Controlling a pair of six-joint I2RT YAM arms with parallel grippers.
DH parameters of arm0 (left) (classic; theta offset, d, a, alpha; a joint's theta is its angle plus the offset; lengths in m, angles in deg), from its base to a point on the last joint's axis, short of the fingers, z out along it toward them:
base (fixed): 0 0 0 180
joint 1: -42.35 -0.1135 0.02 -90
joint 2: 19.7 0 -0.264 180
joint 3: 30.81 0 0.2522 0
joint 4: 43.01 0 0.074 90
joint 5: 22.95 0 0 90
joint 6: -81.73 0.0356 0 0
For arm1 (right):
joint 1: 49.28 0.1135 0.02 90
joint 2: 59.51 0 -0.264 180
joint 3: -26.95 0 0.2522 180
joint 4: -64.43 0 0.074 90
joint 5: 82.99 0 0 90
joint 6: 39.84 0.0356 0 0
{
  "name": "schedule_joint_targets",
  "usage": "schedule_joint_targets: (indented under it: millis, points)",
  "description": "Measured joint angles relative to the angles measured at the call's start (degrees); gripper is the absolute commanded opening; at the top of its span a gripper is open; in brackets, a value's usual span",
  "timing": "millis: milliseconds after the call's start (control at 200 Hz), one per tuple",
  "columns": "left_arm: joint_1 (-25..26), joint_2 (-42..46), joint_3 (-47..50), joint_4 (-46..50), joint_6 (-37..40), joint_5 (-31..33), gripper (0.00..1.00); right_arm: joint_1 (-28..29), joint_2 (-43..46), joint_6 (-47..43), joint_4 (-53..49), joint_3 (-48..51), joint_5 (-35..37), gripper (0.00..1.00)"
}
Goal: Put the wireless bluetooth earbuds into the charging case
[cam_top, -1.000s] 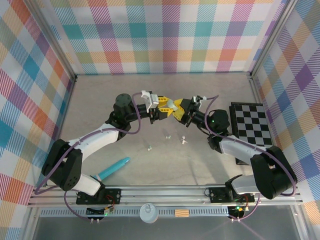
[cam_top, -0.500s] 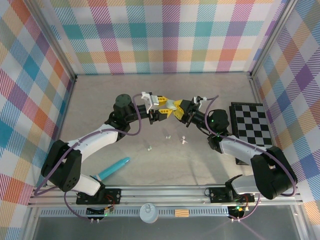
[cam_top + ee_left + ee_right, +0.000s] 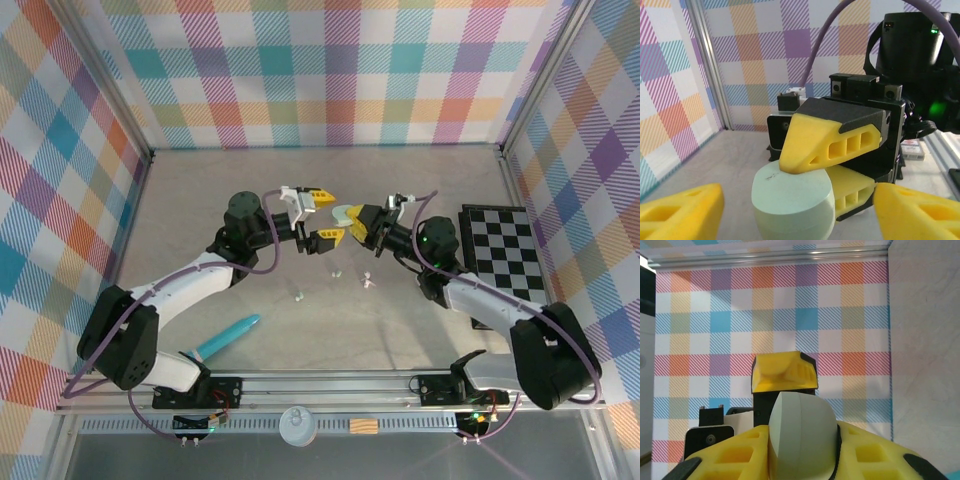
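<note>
Left wrist view: the right end effector (image 3: 353, 215) pinches the mint case (image 3: 790, 200); the left end effector (image 3: 328, 215) is spread around it and should back off straight. Earbuds (image 3: 337, 272) lie on the bench (image 3: 200, 200) beneath the case.

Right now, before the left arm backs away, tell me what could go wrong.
1. The right gripper alone holds the rounded mint case in mid-air; it may slip or pivot.
2. The left gripper stands open with a finger on either side of the case; a skewed retreat could knock it.
3. Earbuds lie on the table below; a dropped case could scatter them.
</note>
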Motion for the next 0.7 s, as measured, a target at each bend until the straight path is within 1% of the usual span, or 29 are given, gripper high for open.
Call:
schedule_joint_targets:
  millis: [115,280,390,550,635,705]
  points:
    - [0.5,1.0,1.1,0.0,-0.3,1.3,1.00,0.0,2.9,-5.4,-5.6,-2.1,-0.2,0.18]
    - [3.2,2.3,4.0,0.0,0.3,6.0,1.00,0.0,4.6,-11.7,-10.4,-4.7,-0.7,0.17]
    - [4.3,2.3,5.2,-1.6,0.3,9.1,0.92,0.0,4.6,-14.3,-12.6,-5.0,-1.1,0.17]
    - [4.5,2.1,5.7,-6.2,-1.4,12.4,0.86,0.0,4.6,-16.1,-13.9,-5.0,-1.5,0.17]
    - [4.4,1.3,5.7,-9.6,-3.2,13.2,0.77,0.0,4.6,-16.2,-13.9,-5.0,-1.5,0.17]
    - [4.5,0.5,5.7,-11.3,-4.2,13.2,0.75,0.0,4.5,-16.0,-13.4,-5.0,-1.5,0.17]
